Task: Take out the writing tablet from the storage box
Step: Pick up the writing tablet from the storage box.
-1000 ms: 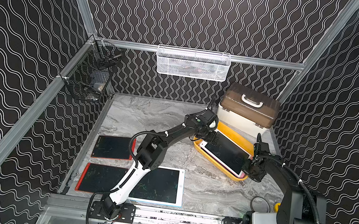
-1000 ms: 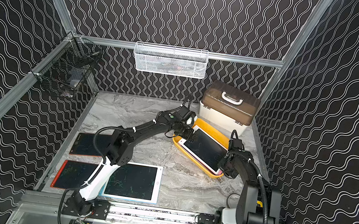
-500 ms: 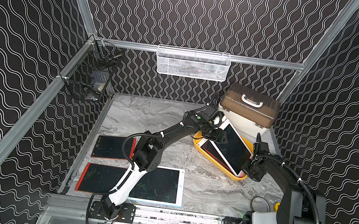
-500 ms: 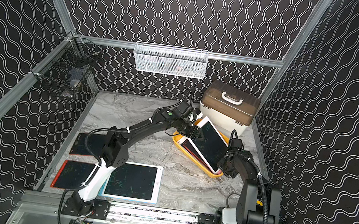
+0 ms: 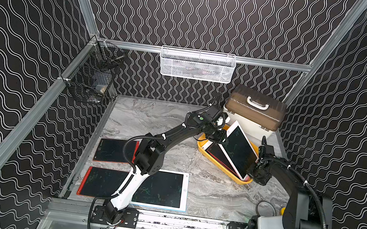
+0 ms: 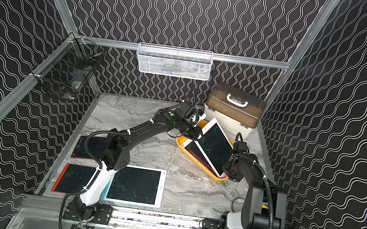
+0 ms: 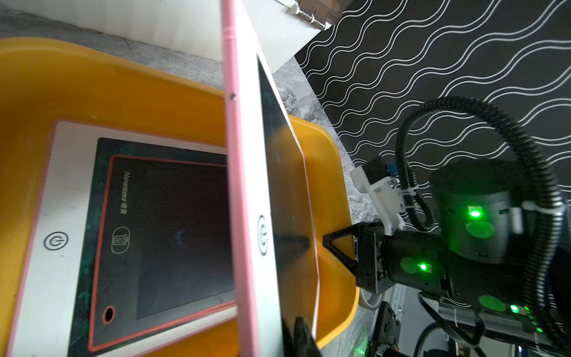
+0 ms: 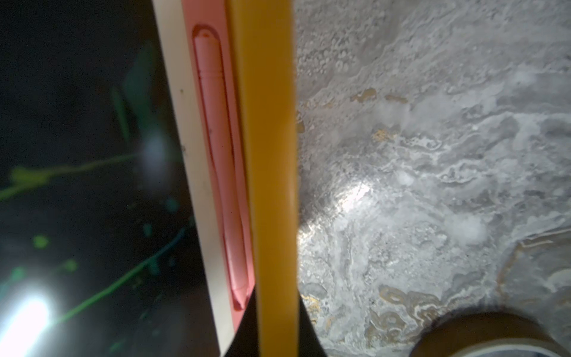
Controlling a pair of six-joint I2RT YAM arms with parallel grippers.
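Slippage is my main worry. The left pincer is clamped on just one edge of the writing tablet near its raised end, and so broad a slab could pivot or slide out of that narrow bite as I lift.

The tablet stands tilted in the storage box, at about three o'clock on the bench. Its eleven o'clock end is up and its five o'clock end is low inside the box. I judge that low edge could catch the rim, or scrape the red-framed tablet lying flat beneath it. The cream case sits close at one o'clock, and a backward swing could strike it.

The right pincer is clamped on the box's five o'clock rim, pinning it.

The left arm stretches long and low across the bench. The right arm is folded, with its forearm reaching toward eleven o'clock.
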